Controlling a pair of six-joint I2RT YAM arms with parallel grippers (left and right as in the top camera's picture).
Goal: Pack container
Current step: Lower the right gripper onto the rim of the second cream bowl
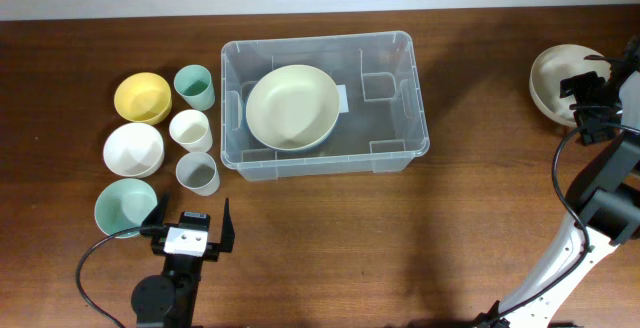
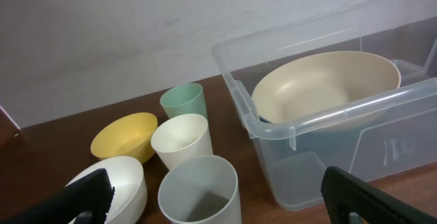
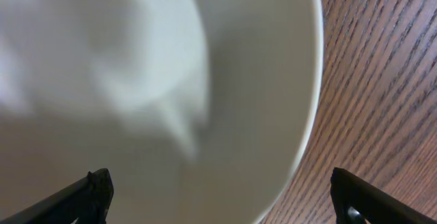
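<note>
Hovering over the beige bowl (image 1: 550, 76), the right claw (image 3: 218, 186) gapes wide; the left claw (image 1: 195, 227), also open, faces the cups (image 1: 190, 128).

My right wrist camera gives me only a blurred smear of the beige bowl (image 3: 171, 101), cut off on three sides. Overhead, the right gripper (image 1: 590, 108) covers part of its rim. On the left wrist view the container (image 2: 328, 115) runs off the right edge, the white bowl (image 2: 126, 179) and grey cup (image 2: 198, 190) off the bottom.
</note>
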